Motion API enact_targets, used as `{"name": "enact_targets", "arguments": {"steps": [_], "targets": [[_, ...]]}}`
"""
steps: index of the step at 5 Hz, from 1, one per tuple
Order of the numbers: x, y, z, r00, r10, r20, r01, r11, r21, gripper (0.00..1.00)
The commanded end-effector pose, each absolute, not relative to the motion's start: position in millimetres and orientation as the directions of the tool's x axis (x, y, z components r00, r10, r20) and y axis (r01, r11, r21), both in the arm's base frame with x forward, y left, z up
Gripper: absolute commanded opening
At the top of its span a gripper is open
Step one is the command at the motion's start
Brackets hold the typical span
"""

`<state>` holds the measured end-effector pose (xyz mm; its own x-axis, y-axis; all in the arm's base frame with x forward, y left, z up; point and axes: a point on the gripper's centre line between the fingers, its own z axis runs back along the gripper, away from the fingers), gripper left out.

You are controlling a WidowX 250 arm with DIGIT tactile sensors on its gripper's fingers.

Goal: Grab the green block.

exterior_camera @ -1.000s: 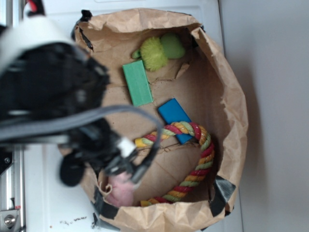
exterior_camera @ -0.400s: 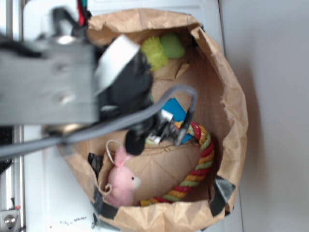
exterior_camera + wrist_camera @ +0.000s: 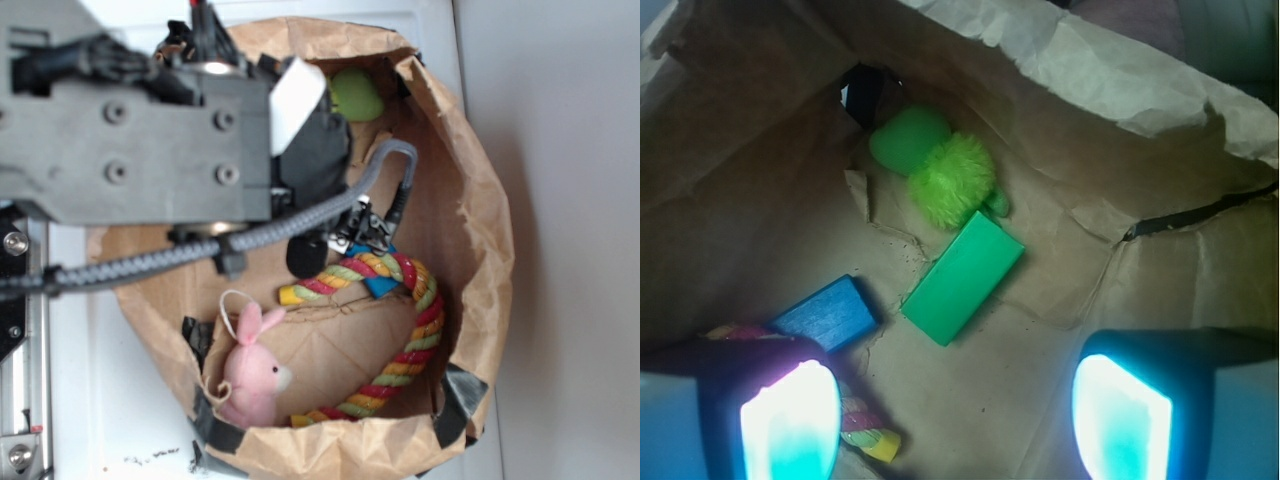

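The arm (image 3: 140, 140) extends from the left across the upper half of the paper bag (image 3: 480, 200). Its grey housing and black wrist cover the bag's upper-left interior in the exterior view. One grey braided cable (image 3: 300, 225) loops from the wrist down and leftward.

The claw (image 3: 958, 410) is open. Its two fingers (image 3: 790, 420) appear at the bottom left and bottom right of the wrist view, well apart, with nothing between them. The pads glow pale cyan. The claw hangs above the bag floor and touches no object.

The green block (image 3: 962, 277) is a flat, smooth rectangular slab. It lies on the bag floor, turned diagonally, ahead of the open fingers and nearer the left one. Its upper end touches or nearly touches the plush toy (image 3: 940, 165). In the exterior view the arm hides it.

Contents, counted:
- One green block, smooth, plain.
- One blue block (image 3: 827, 313), smooth, rectangular, lying left of the green block in the wrist view and apart from it.
- One plush toy, fuzzy lime-green body with a smoother green part attached.
- One rope ring (image 3: 420, 330), twisted strands of red, yellow, green and pink, curved along the bag's right side. One section lies over the blue block.
- One pink plush rabbit (image 3: 250, 370), soft, with a looped tag string, at the bag's lower left.

The bag is brown, creased paper with black tape at its rim. It stands on a white table (image 3: 110, 420).
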<state>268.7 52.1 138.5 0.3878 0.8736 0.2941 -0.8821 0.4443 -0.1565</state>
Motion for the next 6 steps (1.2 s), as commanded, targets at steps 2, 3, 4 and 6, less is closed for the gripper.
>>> {"name": "enact_targets", "arguments": {"steps": [2,3,4,6], "targets": [[263,65,148,0.363,0.882,0.301,-0.885,0.427,-0.183,1.0],[263,65,148,0.363,0.882,0.301,-0.885,0.427,-0.183,1.0],[263,67,119,0.326,0.885,0.331,-0.894,0.402,-0.195,1.0],[276,64,79,0.298,0.914,0.275,-0.911,0.358,-0.204,1.0]]}}
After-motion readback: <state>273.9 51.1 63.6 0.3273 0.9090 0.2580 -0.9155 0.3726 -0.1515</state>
